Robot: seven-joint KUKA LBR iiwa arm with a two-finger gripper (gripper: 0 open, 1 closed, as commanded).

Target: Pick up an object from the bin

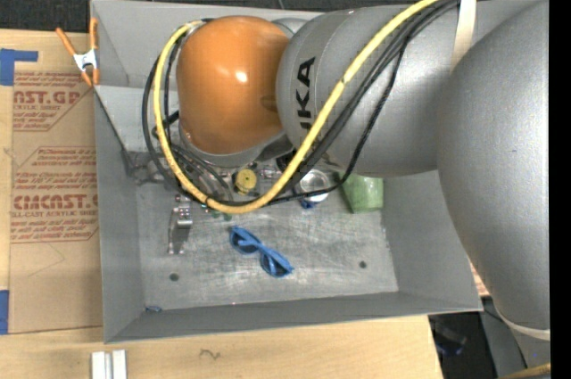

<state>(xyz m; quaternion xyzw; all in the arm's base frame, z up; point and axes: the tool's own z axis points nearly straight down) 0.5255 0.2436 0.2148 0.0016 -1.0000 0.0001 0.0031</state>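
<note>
The likeliest pick, as I judge it, is the pair of blue toy sunglasses (261, 251). They lie flat on the floor of the bin (268, 308), a little toward its near wall and about midway across. Their long axis runs on a diagonal, from upper left down to lower right in the camera view.

The gripper (180, 233) hangs low over the floor to the view's left of the glasses. It is near their upper-left end but clearly apart from it, with bare metal beneath it. I see nothing held in it, and I cannot tell from here whether it is open or closed.

So the move turns on 1 relation: the glasses lie to the view's right of the gripper and slightly nearer the front wall. I would shift that way and turn the wrist to close across the frame, not along it.

Further out, a pale green block (362, 193) sits at the right of the floor. It is partly under the arm's cables and well apart from the gripper. The orange cover (227, 83) hides the back of the bin.
</note>
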